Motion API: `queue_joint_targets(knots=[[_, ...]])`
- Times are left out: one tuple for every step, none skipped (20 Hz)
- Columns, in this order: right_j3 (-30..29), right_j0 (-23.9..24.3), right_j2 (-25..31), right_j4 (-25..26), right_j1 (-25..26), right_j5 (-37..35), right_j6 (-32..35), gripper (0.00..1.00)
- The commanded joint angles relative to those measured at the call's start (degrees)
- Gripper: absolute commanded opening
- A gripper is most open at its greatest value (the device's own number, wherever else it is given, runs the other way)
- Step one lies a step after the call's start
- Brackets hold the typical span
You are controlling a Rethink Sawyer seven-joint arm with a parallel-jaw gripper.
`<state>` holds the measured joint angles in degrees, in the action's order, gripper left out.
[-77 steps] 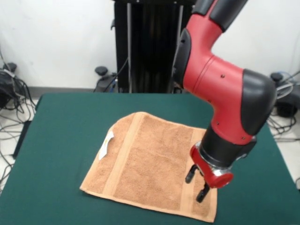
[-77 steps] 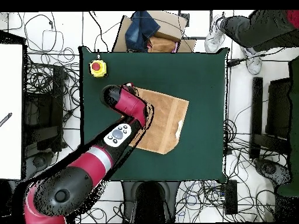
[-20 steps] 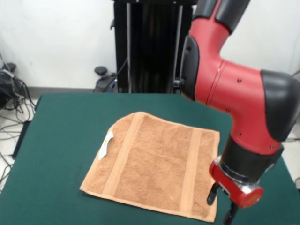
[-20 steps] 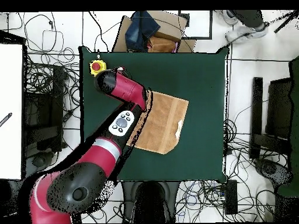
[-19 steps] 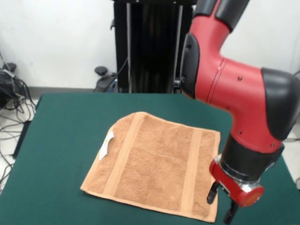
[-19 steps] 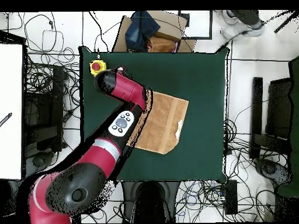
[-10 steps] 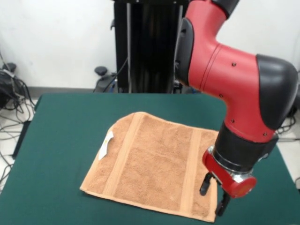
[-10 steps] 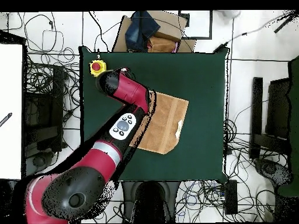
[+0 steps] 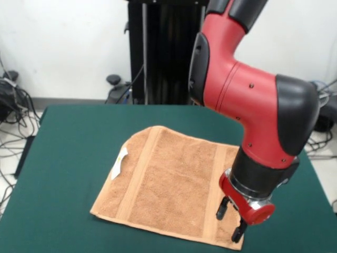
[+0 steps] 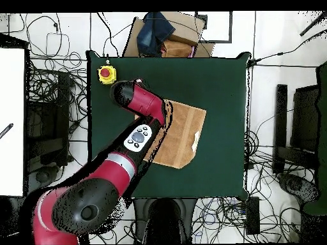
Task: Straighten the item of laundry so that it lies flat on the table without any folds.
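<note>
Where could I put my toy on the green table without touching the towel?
Bare table lies beside the towel on its white-tag side, and between towel and far edge. The open gripper hangs over the towel's corner.

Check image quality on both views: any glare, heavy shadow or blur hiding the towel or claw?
Front view: even lighting, no glare; the towel shows its terry texture, the claw is sharp enough to show both fingers spread, with only a soft shadow beneath. Overhead view: the towel reads as a flat tan patch on the table, and the arm hides the claw.
</note>
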<state>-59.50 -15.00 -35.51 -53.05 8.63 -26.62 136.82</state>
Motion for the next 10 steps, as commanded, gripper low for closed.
queue_joint_targets(knots=[[-2.2,0.5,8.9,3.3,3.9,-2.1,8.5,1.00],[-2.8,0.6,9.3,3.6,3.6,-2.7,7.7,1.00],[-3.5,0.7,9.8,3.7,3.4,-3.1,7.1,1.00],[-4.1,0.6,9.7,4.0,3.2,-3.5,6.8,1.00],[-4.7,0.4,9.5,4.3,3.1,-3.3,6.5,1.00],[-5.8,0.5,10.2,4.4,2.5,-2.8,5.8,1.00],[-6.8,0.6,10.6,4.4,2.0,-2.2,5.3,1.00],[-7.5,0.6,11.0,4.4,1.5,-2.0,5.2,1.00],[-8.3,0.6,11.3,4.5,1.0,-1.7,5.2,1.00],[-9.0,0.5,11.3,4.6,0.7,-1.4,5.5,1.00]])
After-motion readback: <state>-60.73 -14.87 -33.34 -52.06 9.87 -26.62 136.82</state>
